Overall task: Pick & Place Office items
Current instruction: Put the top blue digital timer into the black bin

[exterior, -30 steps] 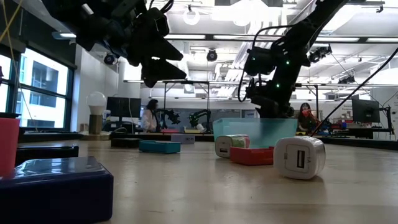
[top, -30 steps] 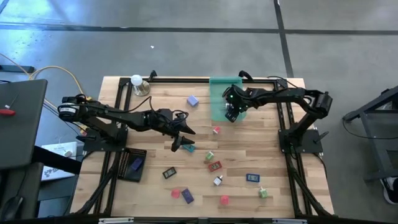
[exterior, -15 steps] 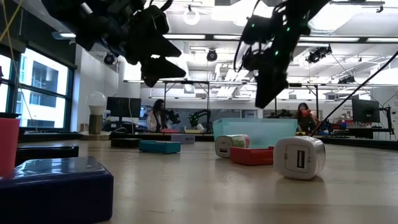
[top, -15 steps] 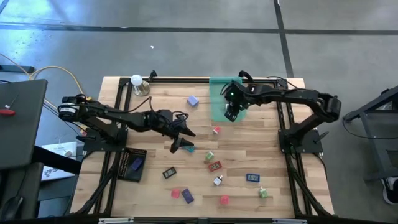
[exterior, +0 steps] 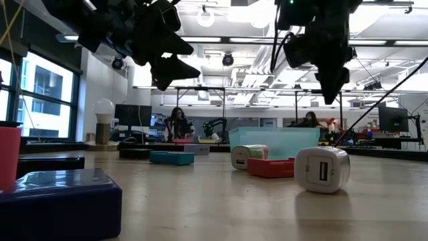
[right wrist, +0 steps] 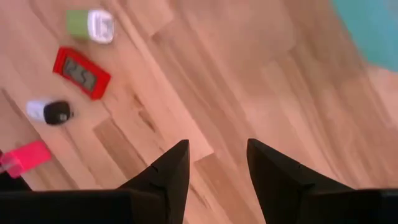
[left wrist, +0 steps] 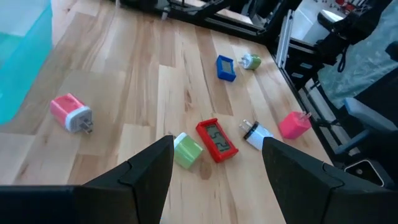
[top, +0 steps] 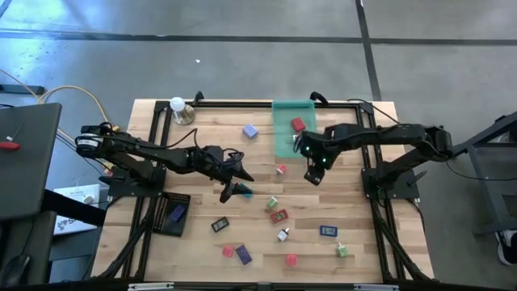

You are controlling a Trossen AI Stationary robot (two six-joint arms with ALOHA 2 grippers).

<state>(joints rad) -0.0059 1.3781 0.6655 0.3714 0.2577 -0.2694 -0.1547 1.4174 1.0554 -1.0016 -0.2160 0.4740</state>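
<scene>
Both grippers hung empty over the worktop's middle, the left gripper (top: 235, 187) spread wide, the right gripper (top: 314, 174) parted narrowly beside the green tray (top: 284, 139).

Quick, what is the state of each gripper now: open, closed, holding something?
Left gripper: open, holding nothing, above the table.
Right gripper: open, holding nothing, beside the green tray.

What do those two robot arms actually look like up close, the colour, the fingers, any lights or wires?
Both arms are black and slender, built of jointed segments. The left gripper and the right gripper each end in two dark, wedge-shaped fingers tapering to points. The right arm shows small green lights near its wrist, and thin black cables loop along both.
</scene>
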